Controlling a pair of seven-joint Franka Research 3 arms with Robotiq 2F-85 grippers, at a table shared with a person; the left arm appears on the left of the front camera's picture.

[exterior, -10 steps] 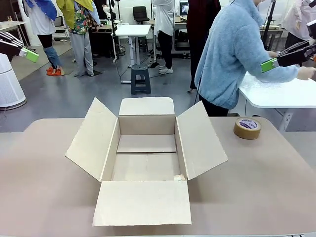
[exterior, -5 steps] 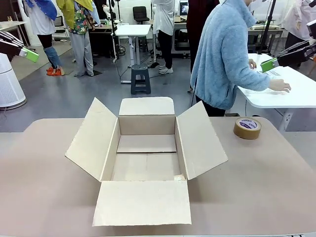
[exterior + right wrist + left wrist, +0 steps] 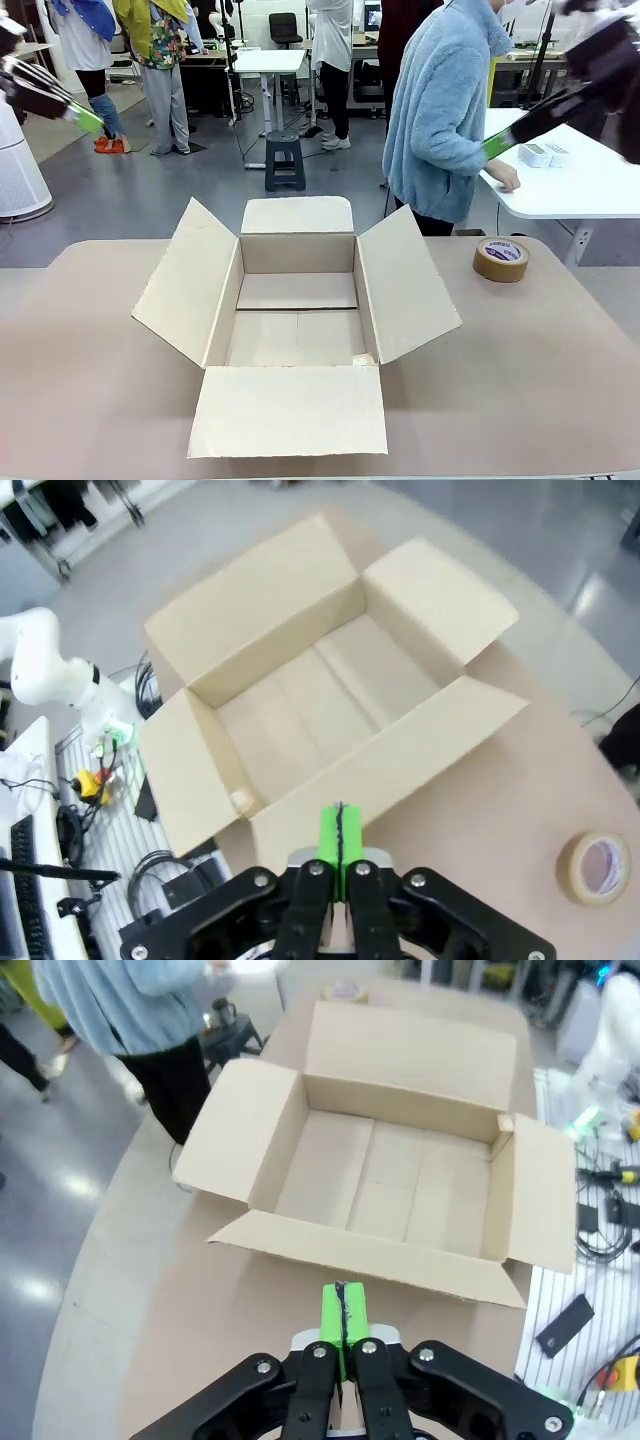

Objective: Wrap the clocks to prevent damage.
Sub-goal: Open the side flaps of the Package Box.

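Front view: the cardboard box [image 3: 297,300] is sitting mid-table on the brown table [image 3: 520,380], mouth pointing straight up and all four flaps splayed out. Its long axis is running from the robot's side toward the far side. A tape roll [image 3: 501,259] is lying flat off to its far right, well apart from it. The left gripper [image 3: 88,120] is hanging high at the left edge and the right gripper [image 3: 497,145] high on the right, both blurry and well clear of the box. Behind the table, a person in a light-blue fleece [image 3: 440,110] is leaning a hand [image 3: 503,181] on a white side table [image 3: 590,195], near some small white items [image 3: 540,154] I can't make out.

Left wrist view: the left gripper's green pads [image 3: 332,1312] are pressing flat together with nothing between them. The box is lying beyond them.

Right wrist view: same deal, the pads [image 3: 331,832] are clamping shut on nothing. They're looking down on the box, with the tape roll at the lower right.
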